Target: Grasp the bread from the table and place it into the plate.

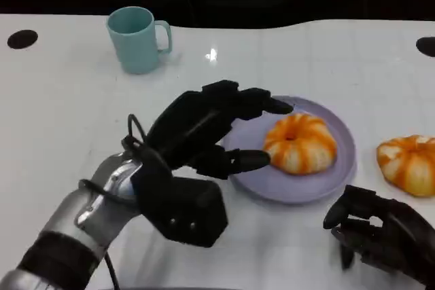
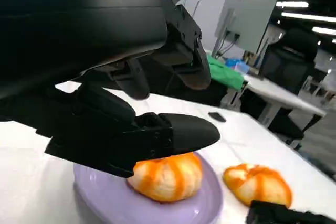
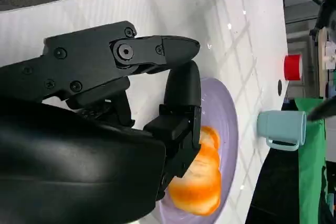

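Observation:
An orange-and-white striped bread (image 1: 299, 142) (image 2: 168, 174) (image 3: 199, 182) lies in the lilac plate (image 1: 272, 185) (image 2: 105, 198) (image 3: 220, 103), right of its middle. A second bread of the same kind (image 1: 408, 162) (image 2: 257, 182) lies on the white table just right of the plate. My left hand (image 1: 204, 140) (image 2: 105, 77) hovers over the plate's left rim with its fingers spread and holds nothing. Close to the bread there is a small gap before its fingertips. My right hand (image 1: 384, 232) (image 3: 105, 103) sits low at the front right, near the second bread, and is empty.
A teal mug (image 1: 136, 39) (image 3: 281, 128) stands at the back left of the table. A dark hole (image 1: 22, 39) marks the table's far left and another (image 1: 426, 45) the far right. A red object (image 3: 293, 66) stands far off.

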